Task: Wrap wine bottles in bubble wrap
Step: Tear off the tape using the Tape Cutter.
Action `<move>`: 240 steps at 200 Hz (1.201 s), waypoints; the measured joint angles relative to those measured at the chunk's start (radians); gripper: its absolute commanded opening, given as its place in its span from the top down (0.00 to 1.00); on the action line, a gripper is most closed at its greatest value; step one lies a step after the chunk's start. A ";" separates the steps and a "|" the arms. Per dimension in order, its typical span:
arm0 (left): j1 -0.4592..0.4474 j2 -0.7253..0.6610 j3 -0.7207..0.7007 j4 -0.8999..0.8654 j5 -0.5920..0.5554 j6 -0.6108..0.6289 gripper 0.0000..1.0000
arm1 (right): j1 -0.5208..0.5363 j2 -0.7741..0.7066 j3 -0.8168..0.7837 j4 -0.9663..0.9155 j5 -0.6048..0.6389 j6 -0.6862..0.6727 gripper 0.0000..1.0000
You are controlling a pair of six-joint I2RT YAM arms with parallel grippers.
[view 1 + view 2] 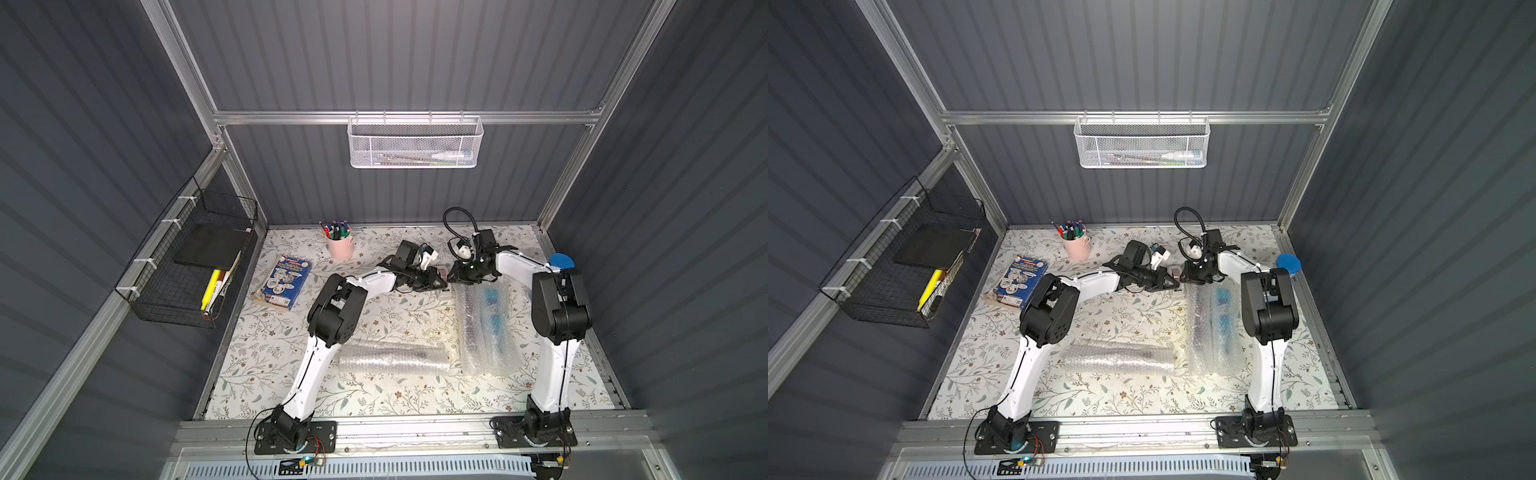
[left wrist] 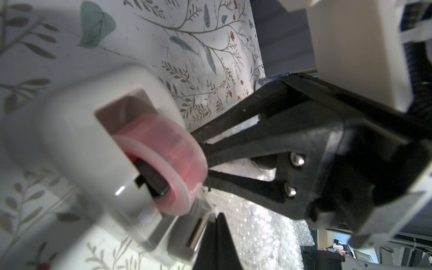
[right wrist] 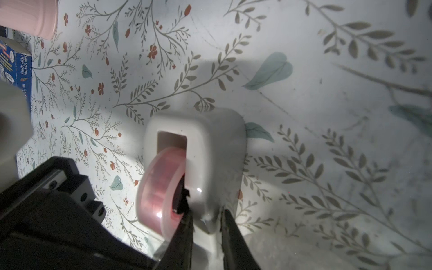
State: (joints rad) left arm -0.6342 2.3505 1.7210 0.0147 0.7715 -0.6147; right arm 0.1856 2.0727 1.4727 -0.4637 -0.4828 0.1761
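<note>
Fingers, left gripper [image 2: 218, 231]: pressed together into one dark wedge, with the tip right at the cutter end of the tape dispenser [image 3: 210, 145]. I cannot tell whether a tape end is pinched between them.
Fingers, right gripper [image 3: 205, 219]: a narrow gap, with one finger on either side of the dispenser's side wall beside the pink tape roll [image 3: 159, 187]. They look clamped on it, as if to steady it.
Where the arms meet: far centre of the floral tabletop [image 1: 374, 399], just left of the far end of the right-hand wrap.
Blue bottle [image 1: 493, 305]: lying on the right side, lengthwise from near to far, showing through clear bubble wrap [image 1: 486, 353].
Purple bottle [image 1: 471, 320]: just left of the blue one, side by side with it and also under wrap.
Third bottle [image 1: 419, 354]: only a dark shape inside a rolled bundle [image 1: 374, 357] lying crosswise at near centre. Its colour is unclear.
Done so far: by my reading, all three bottles are covered in wrap.
Left to do: probably the taping. I see no tape on any bundle, though clear tape would be hard to spot.
Other things: a pink cup of markers [image 1: 340, 245] at far left-centre, and a blue-lidded tube [image 1: 561, 262] at far right.
</note>
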 measured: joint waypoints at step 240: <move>-0.062 -0.088 -0.200 0.013 -0.101 0.040 1.00 | 0.008 0.000 -0.008 0.004 -0.006 0.048 0.77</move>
State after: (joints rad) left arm -0.6964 2.2627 1.5211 0.0273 0.6708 -0.5751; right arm 0.1936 2.0727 1.4643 -0.4599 -0.4892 0.2241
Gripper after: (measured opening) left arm 0.044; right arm 0.234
